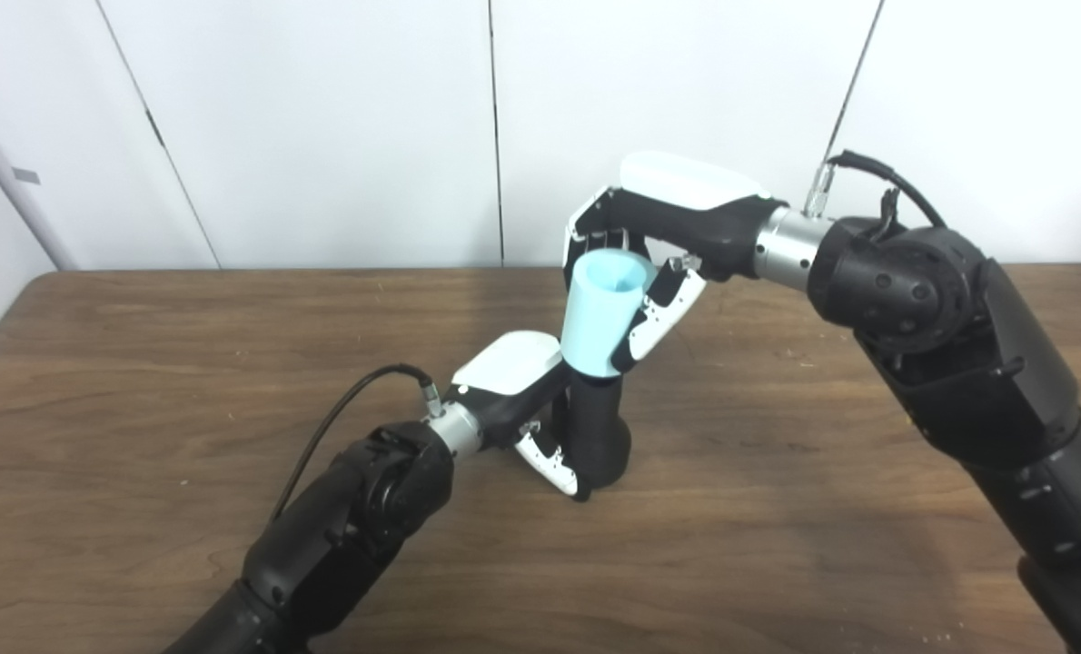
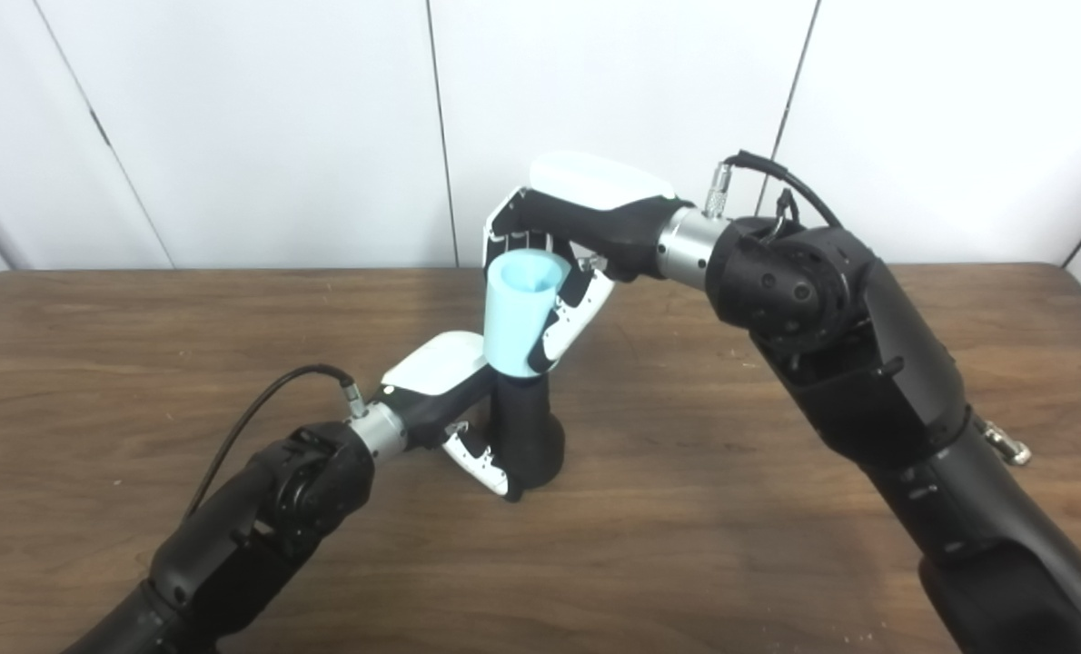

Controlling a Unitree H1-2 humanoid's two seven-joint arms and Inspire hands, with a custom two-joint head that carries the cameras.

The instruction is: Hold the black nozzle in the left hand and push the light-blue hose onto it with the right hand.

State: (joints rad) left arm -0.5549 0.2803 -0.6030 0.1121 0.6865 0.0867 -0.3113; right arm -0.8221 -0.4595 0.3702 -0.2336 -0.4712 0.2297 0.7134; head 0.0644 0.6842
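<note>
Your left hand point(image 1: 527, 400) grips the black nozzle point(image 1: 598, 427), standing upright on the table point(image 1: 141, 363) near its middle. Your right hand point(image 1: 649, 245) is wrapped around the light-blue hose point(image 1: 600, 313), which sits tilted over the nozzle's top, open end up.

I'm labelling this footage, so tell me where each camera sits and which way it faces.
Left eye view: on the head, looking down and forward at the table; shows both arms, left hand gripping the nozzle, right hand holding the hose.
Right eye view: beside it, a little to the right, same aim; same arms and hands, everything shifted leftward in frame.
Shared: hose sitting over the nozzle's top, white wall behind.
</note>
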